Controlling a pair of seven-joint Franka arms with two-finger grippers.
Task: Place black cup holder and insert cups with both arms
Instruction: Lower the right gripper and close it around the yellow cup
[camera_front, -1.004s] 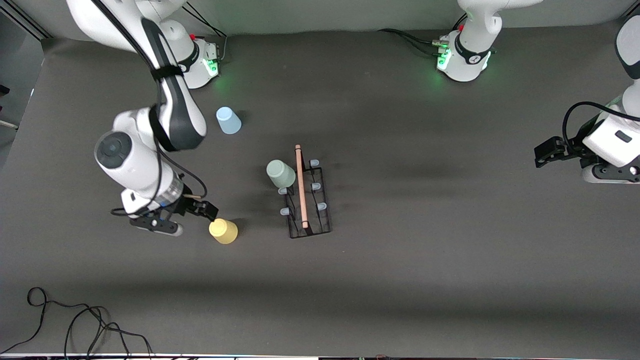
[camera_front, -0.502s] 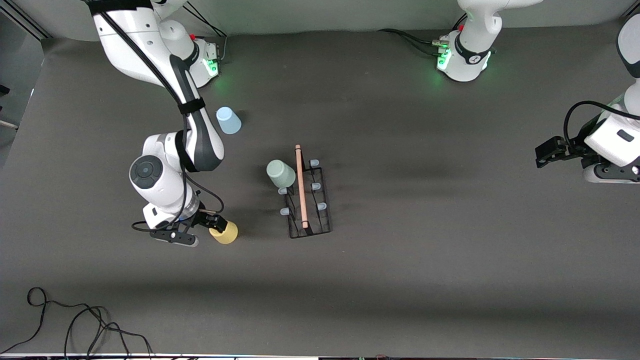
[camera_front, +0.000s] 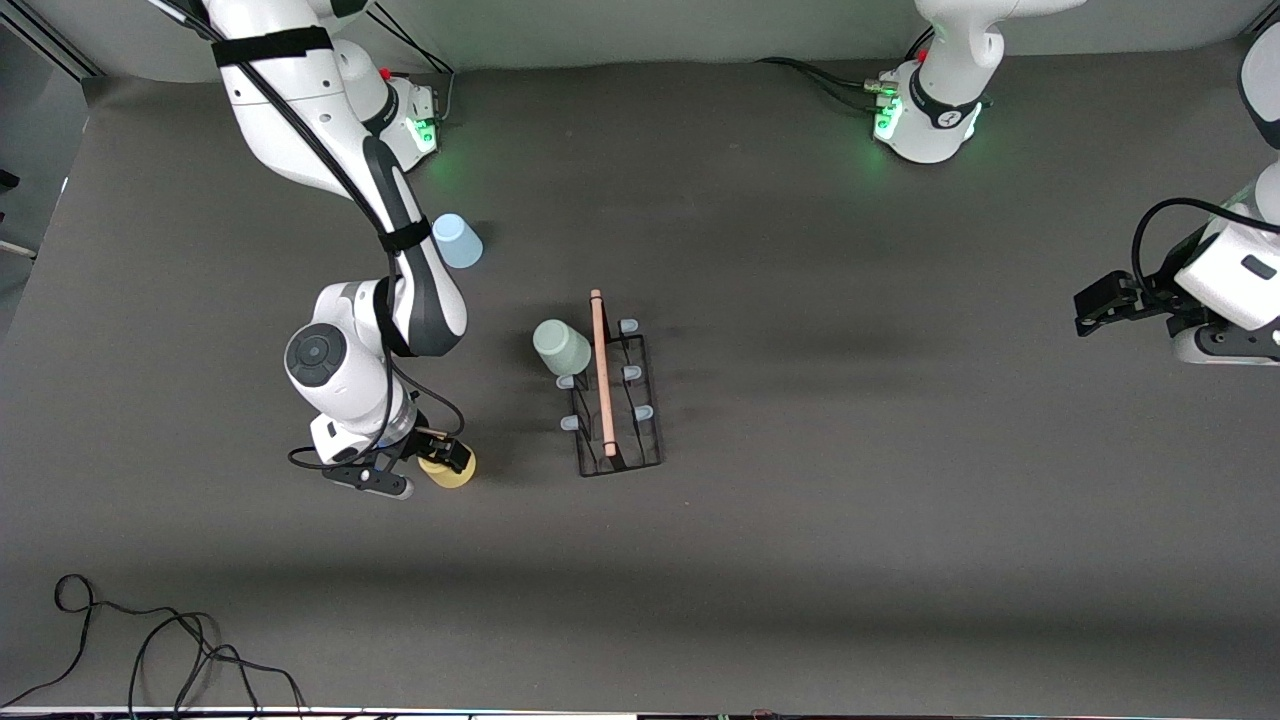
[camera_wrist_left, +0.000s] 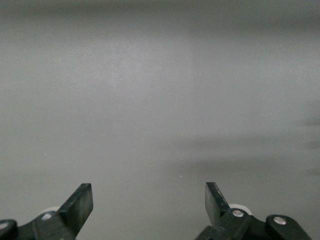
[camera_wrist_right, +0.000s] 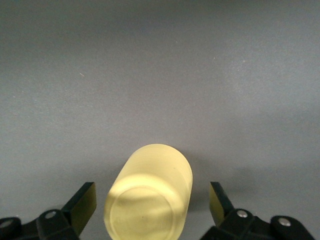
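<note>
Since the earlier frame the right gripper (camera_front: 432, 463) has advanced over the small yellow tapered plastic cup (camera_wrist_right: 148, 192), fingers apart, straddling it; left gripper (camera_front: 1095, 303) waits open.

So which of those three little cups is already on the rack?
The pale green cup. It sits on a prong of the black rack, beside the wooden handle. The blue cup and the yellow cup stand on the table, apart from the rack.

yellow cup (camera_wrist_right: 148, 192), pale green cup (camera_front: 561, 347), light blue cup (camera_front: 457, 241), black wire holder (camera_front: 620, 410) with wooden handle (camera_front: 602, 372), dark grey table (camera_front: 850, 520).
</note>
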